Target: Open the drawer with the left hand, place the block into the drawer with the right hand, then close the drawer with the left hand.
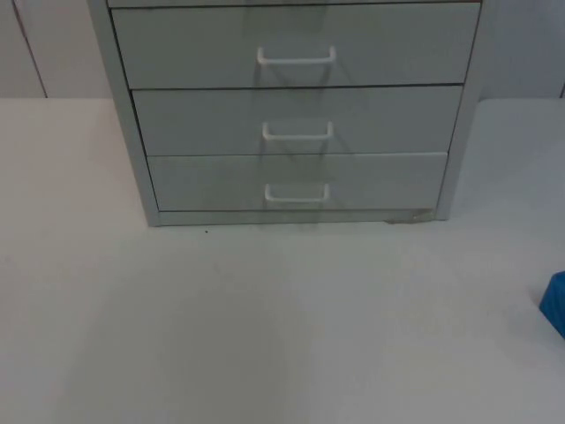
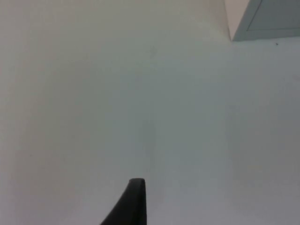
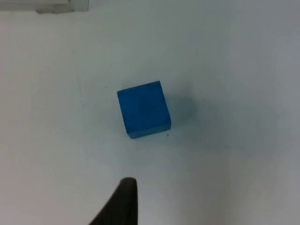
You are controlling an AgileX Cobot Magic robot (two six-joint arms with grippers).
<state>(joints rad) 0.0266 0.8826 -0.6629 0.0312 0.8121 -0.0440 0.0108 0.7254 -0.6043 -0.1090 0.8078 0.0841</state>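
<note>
Start of task, nothing done yet. Cabinet (image 1: pixel 296 115) at far middle of white surface (image 1: pixel 265 336), three drawers showing, all shut flush: upper drawer (image 1: pixel 296 49), mid drawer (image 1: pixel 296 119), bottom drawer (image 1: pixel 296 181), each w/ a white loop handle at centre, e.g. bottom handle (image 1: pixel 297 194).

Blue block (image 3: pixel 143 110) flat on surface, near right, well apart from cabinet; sliver of it at right edge of top view (image 1: pixel 556 305).

Left end effector (image 2: pixel 133 201): over bare surface, near-left of cabinet corner (image 2: pixel 262 21), not at any handle. Open or together: cannot tell, one fingertip (image 2: pixel 136 192) visible.

Right end effector (image 3: pixel 122 201): above block, not touching. Spread: cannot tell either. Waiting, prob.

Step in hand, as judged: left arm to a handle, pull drawer out.
- Task doesn't say which drawer; pick one, commit.
- Line up square on handle centre, fingers around the loop bar, not beside it.
- Pull straight toward near side, no sideways drag; light cabinet may slide w/ the pull.
- Open far enough for block to drop in clear of drawer front.
- Keep right arm back from drawer path till it's out.
</note>
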